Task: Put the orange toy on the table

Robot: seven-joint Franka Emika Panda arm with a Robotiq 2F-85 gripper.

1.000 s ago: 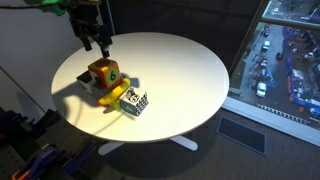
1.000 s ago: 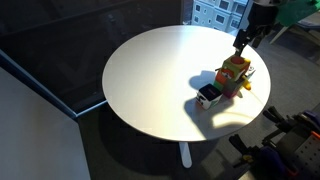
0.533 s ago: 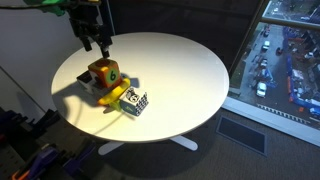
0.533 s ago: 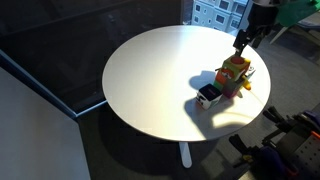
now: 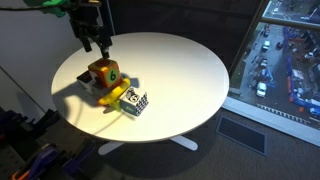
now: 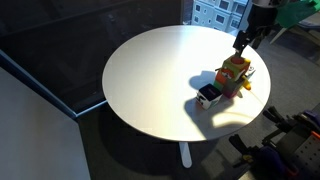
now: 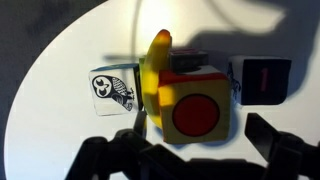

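Observation:
The orange toy (image 5: 103, 73) is a small cube with a green round patch on one side. It sits on top of a cluster of toys on the round white table (image 5: 190, 70). It also shows in the other exterior view (image 6: 235, 69) and in the wrist view (image 7: 195, 108), where its top face bears a red round patch. My gripper (image 5: 97, 44) hangs open and empty just above the toy. It also shows from the other side (image 6: 245, 42). In the wrist view the fingers (image 7: 199, 127) straddle the toy without touching it.
A yellow banana-shaped toy (image 5: 115, 97) and a black-and-white patterned cube (image 5: 137, 102) lie against the orange toy; both show in the wrist view (image 7: 155, 65) (image 7: 112, 90). A dark block with a red mark (image 7: 262, 78) lies beside them. The table edge (image 6: 262, 105) is close.

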